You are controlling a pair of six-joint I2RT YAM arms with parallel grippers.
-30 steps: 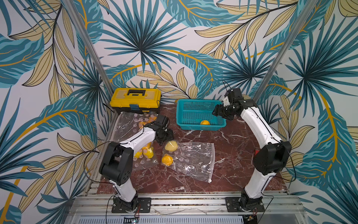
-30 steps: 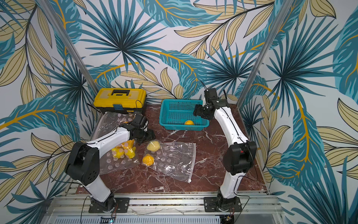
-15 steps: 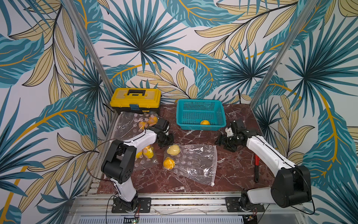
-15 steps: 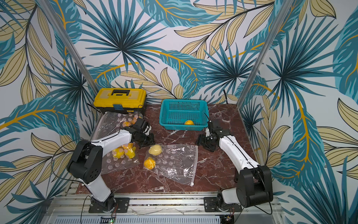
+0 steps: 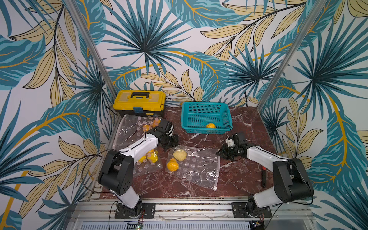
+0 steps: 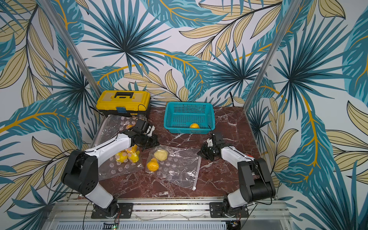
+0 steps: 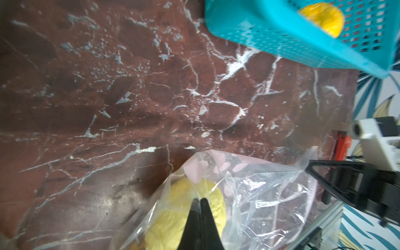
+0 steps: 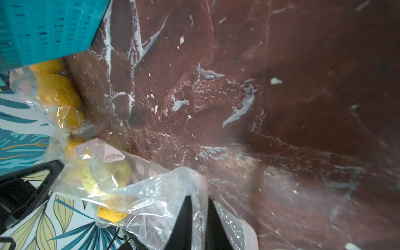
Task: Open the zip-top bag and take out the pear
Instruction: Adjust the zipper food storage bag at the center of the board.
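Since left gripper [image 7: 200,200] has its fingers pressed together on film at the far-left corner of the zip-top bag [image 5: 199,169], that end is pinched, right over the pale pear [image 5: 179,155]. Pear sits inside the bag on the marble table [image 5: 239,179], with an orange fruit [image 5: 172,166] just beside it, also bagged. At the bag's far-right corner, right gripper [image 8: 198,200] has jaws nearly closed, film caught between them. Teal basket [image 5: 199,117] sits behind, apart from the bag.

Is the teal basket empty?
No, one yellow-orange fruit lies inside the teal basket, close to its front wall.
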